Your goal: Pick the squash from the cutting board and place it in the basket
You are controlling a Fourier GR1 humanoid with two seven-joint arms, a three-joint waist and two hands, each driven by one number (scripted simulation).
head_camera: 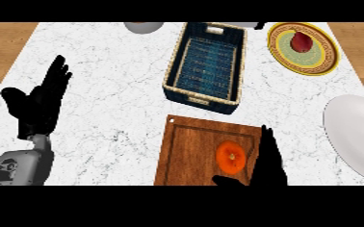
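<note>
One round orange squash (pixel 231 156) sits lower right on brown wooden cutting board (pixel 192 144), just left of my right hand (pixel 268 161), fingers straight, ungripped. Left hand (pixel 39 101) rests open, far left. Woven basket (pixel 171 69) lies above.

You have one orange squash (pixel 231 157) on one wooden cutting board (pixel 188 149), one woven basket (pixel 206 67), and two plates: one yellow-rimmed plate (pixel 323 53) holding one red fruit (pixel 301 41), and one plain white plate (pixel 344 127). Two black hands show: left hand (pixel 39 103), right hand (pixel 266 166).
</note>
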